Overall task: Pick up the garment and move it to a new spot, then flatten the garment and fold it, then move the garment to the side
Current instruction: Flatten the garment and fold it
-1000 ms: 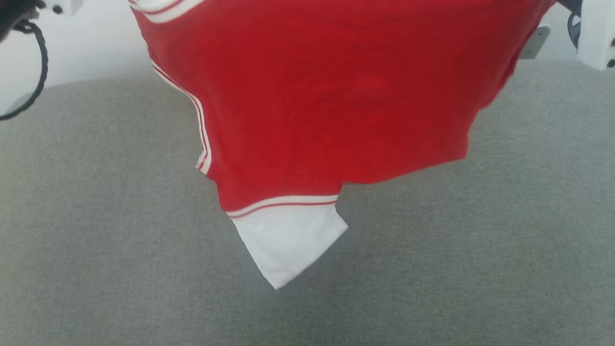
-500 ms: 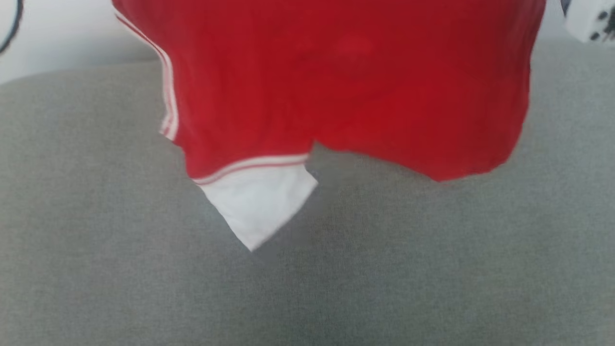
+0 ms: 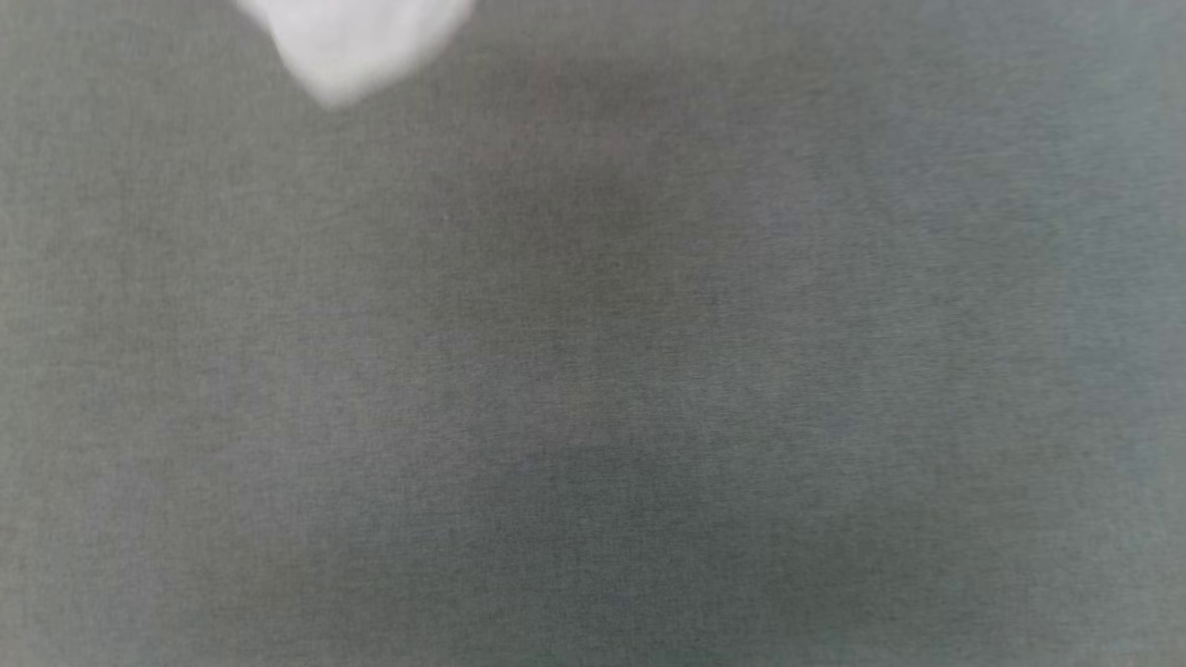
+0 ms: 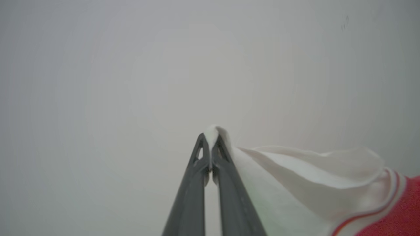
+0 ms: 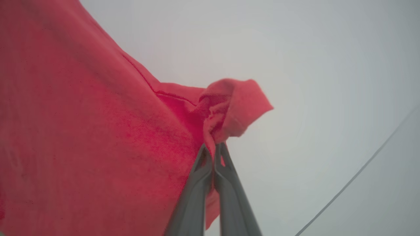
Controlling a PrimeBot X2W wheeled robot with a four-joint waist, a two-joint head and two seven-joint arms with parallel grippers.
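Garment [image 5: 82, 131] hangs from both clenched grippers: left gripper [image 4: 210, 136] pinches a white sleeve tip, right gripper [image 5: 215, 147] a red fold, cloth spreading toward 9 o'clock. Its blurred white tip shows at 11 o'clock over the grey surface [image 3: 649, 371].

Plain indoor room, kind unclear; grey cloth-covered surface [image 3: 649, 417]; bare pale wall [image 4: 131, 65]
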